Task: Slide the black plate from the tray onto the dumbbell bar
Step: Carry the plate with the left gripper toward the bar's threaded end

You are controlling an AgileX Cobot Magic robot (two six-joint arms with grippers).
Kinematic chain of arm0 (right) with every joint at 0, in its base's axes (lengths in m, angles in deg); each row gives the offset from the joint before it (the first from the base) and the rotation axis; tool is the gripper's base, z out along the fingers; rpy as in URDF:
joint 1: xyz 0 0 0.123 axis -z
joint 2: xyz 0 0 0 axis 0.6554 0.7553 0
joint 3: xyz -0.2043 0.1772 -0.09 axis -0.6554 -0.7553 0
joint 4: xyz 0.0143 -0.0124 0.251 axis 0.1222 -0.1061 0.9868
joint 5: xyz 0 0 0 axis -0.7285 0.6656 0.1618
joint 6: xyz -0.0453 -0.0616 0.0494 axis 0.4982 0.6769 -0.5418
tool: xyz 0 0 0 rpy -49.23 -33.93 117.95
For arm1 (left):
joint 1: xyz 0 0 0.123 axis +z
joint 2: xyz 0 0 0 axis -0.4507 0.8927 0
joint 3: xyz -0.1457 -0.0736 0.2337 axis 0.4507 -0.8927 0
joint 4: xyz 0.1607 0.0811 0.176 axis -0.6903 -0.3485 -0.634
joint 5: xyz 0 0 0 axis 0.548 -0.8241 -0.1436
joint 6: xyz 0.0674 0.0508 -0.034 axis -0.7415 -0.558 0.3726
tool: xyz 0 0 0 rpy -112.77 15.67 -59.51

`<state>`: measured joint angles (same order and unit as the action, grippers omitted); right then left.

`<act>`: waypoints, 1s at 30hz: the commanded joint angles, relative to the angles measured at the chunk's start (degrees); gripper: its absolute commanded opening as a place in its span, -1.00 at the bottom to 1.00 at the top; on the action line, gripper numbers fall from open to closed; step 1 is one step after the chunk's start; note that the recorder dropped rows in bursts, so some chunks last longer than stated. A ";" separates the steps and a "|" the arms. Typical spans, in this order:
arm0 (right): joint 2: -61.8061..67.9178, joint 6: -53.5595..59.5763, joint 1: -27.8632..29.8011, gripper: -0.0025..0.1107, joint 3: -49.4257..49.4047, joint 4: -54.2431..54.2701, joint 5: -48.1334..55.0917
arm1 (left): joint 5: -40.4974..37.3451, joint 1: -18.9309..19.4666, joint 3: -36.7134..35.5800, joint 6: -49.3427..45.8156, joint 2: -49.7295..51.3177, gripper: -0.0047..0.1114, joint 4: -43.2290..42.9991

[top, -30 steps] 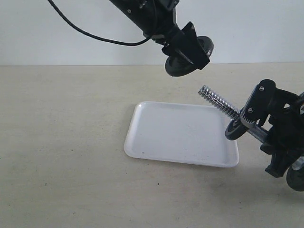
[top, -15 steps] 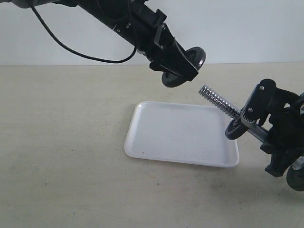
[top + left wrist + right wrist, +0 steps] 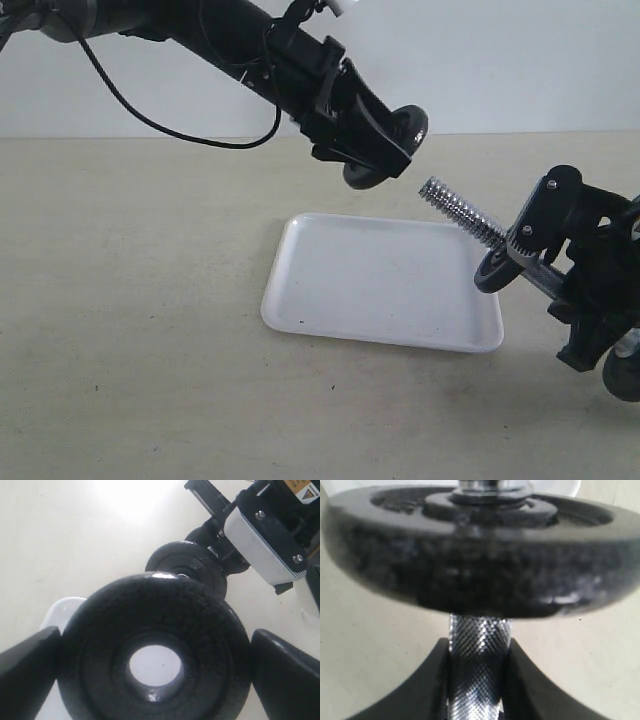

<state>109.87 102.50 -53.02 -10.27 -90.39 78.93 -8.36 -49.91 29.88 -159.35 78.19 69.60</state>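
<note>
Here the left tool (image 3: 388, 148) pinches the black plate (image 3: 200, 625) above the tray's (image 3: 330, 290) far edge, near the bar (image 3: 458, 212), which the right tool (image 3: 477, 680) clamps.

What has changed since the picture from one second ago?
The left gripper, holding the black plate, came down and tilted flatter, bringing the plate nearer the threaded end of the dumbbell bar. The right gripper still holds the bar; the tray did not move.

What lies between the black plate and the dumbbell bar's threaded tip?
Nothing; in the exterior view the gap from black plate to dumbbell bar is bare.
</note>
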 commanded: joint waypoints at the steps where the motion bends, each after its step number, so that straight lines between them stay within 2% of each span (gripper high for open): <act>1: -3.09 0.29 0.08 -0.96 1.96 -0.35 -24.14 | 0.35 1.24 0.08 -0.23 -1.04 -0.84 5.26; 21: -3.09 0.58 0.08 -0.96 1.96 -1.61 -26.74 | 0.35 1.38 0.08 7.69 -1.04 -0.84 8.05; 30: -3.09 0.58 0.08 -0.96 1.96 -1.61 -26.98 | 0.35 1.25 0.08 13.53 3.14 -0.84 8.17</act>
<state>109.87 102.68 -53.02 -10.27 -91.02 78.93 -7.85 -48.51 29.88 -147.65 80.84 74.15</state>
